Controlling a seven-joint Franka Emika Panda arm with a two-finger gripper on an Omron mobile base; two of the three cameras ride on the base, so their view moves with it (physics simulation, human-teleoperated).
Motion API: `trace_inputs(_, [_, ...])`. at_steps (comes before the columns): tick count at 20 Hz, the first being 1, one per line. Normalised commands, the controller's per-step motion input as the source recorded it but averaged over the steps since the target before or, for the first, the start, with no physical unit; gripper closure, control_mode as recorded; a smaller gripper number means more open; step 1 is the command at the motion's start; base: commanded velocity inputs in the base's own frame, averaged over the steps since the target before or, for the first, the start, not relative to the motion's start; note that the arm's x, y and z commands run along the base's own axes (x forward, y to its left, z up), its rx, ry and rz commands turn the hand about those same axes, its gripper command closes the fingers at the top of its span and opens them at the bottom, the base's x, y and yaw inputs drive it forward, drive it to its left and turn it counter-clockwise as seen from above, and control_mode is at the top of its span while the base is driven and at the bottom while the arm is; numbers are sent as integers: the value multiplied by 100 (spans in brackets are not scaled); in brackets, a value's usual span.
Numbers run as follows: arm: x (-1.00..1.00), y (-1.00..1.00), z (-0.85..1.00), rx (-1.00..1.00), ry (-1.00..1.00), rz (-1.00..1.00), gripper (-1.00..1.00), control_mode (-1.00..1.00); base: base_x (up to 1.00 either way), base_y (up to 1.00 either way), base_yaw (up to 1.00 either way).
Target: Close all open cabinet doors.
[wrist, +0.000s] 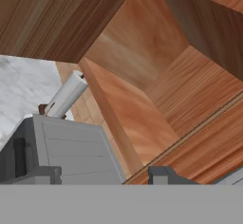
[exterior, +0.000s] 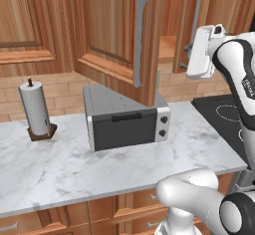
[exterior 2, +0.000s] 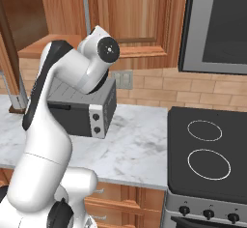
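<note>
Above the counter (exterior: 60, 164), two cabinet doors stand swung out from the wall cabinet: the left door (exterior: 117, 35) reaches well out over the microwave (exterior: 127, 122), its handle (exterior: 139, 42) near the free edge, and the right door (exterior: 191, 25) stands open just beside the gripper (exterior: 201, 52). Between them the cabinet's bare shelf (wrist: 137, 118) lies exposed, and the hand view looks straight into it.

Both doors look like stiff wooden panels on side hinges, so I judge they will swing freely under a light push and need no pinch at all. Pressing flat on the face near the handle edge, far from the hinge, should give the most leverage; the bar itself looks smooth and could let the fingers slide.

The jaws are spread, since both dark fingertips show clearly with a wide gap between them.

A paper towel roll (exterior: 35, 109) stands left of the microwave, and the stove (exterior 2: 210, 159) lies to the right.
</note>
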Motion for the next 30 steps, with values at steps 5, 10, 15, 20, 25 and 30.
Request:
trace_inputs(5, [87, 9, -5, -5, -1, 2, -100, -100, 0, 0, 0])
trace_inputs(10, [82, 2, -3, -4, -1, 1, -100, -100, 0, 0, 0])
trace_inputs(15, [74, 0, -11, -4, 0, 0, -100, -100, 0, 0, 0])
trace_inputs(20, [50, 0, -24, -6, 0, 0, -100, -100, 0, 0, 0])
trace_inputs(25, [-38, 0, -10, -10, 0, 2, -100, -100, 0, 0, 0])
trace_inputs(30, [-76, 1, -3, -8, 1, 3, -100, -100, 0, 0, 0])
